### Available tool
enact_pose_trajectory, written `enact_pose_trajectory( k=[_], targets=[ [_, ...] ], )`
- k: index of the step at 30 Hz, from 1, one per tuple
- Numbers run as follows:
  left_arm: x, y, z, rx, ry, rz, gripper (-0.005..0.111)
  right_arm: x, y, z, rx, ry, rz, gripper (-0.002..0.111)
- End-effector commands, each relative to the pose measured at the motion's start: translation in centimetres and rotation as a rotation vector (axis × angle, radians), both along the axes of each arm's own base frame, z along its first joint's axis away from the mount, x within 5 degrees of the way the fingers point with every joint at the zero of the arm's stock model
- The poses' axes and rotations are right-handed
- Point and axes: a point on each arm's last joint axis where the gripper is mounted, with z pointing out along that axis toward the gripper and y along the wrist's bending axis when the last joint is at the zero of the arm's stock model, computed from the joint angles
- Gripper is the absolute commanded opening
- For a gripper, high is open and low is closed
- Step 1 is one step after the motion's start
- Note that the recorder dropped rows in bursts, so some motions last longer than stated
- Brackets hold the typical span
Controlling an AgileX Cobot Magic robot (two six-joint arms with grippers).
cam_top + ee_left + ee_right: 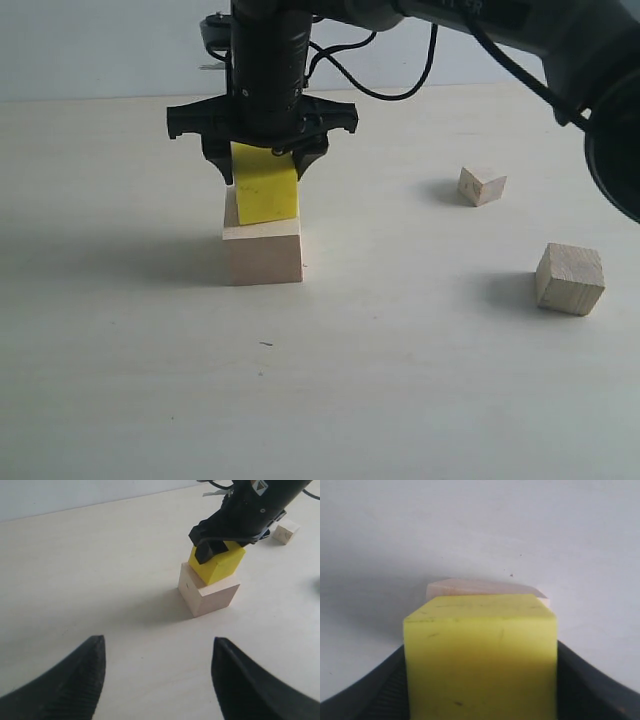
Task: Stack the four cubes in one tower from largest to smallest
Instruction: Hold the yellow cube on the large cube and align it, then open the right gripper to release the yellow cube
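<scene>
The large pale wooden cube [263,250] stands on the table left of centre. On its top rests the bright yellow cube [264,185], slightly tilted, with my right gripper [263,165] shut on it from above. The right wrist view shows the yellow cube [480,655] filling the space between the fingers [375,695], the pale cube [485,587] just beyond it. The medium grainy wooden cube [569,279] lies at the right. The small wooden cube [481,185] sits farther back. My left gripper [157,645] hangs open over bare table, short of the pale cube [209,594] and yellow cube [218,564].
The right arm's black body [480,30] and cables reach across the upper part of the exterior view. A pale wall runs behind the table's far edge [100,98].
</scene>
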Motion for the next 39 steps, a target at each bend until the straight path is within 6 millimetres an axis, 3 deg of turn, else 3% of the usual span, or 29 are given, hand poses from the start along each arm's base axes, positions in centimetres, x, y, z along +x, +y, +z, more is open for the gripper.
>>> enact_pose_trajectory(
  k=[1, 8, 16, 23, 29, 31, 39],
  targets=[
    [0.0, 0.0, -0.1, 0.001, 0.006, -0.001, 0.061, 0.3, -0.1, 0.2, 0.003, -0.027, -0.006, 0.062],
    [0.0, 0.0, -0.1, 0.003, 0.009, -0.001, 0.061, 0.3, -0.1, 0.2, -0.005, -0.029, 0.021, 0.076],
    [0.0, 0.0, -0.2, 0.020, 0.011, -0.009, 0.061, 0.4, 0.0, 0.3, 0.006, -0.038, 0.013, 0.077],
    [-0.1, 0.0, -0.2, 0.022, 0.012, -0.010, 0.061, 0.3, -0.1, 3.0, 0.085, -0.124, -0.017, 0.077],
    [-0.2, 0.2, -0.4, 0.038, 0.038, -0.004, 0.061, 0.6, -1.5, 5.8, 0.020, -0.258, -0.005, 0.076],
    [-0.2, 0.2, -0.4, 0.040, 0.041, -0.003, 0.061, 0.7, -2.2, 6.6, -0.030, -0.299, -0.008, 0.070],
    [-0.1, 0.1, -0.3, 0.031, 0.027, -0.006, 0.061, 0.4, -3.9, 8.0, -0.194, -0.342, 0.040, 0.017]
  ],
)
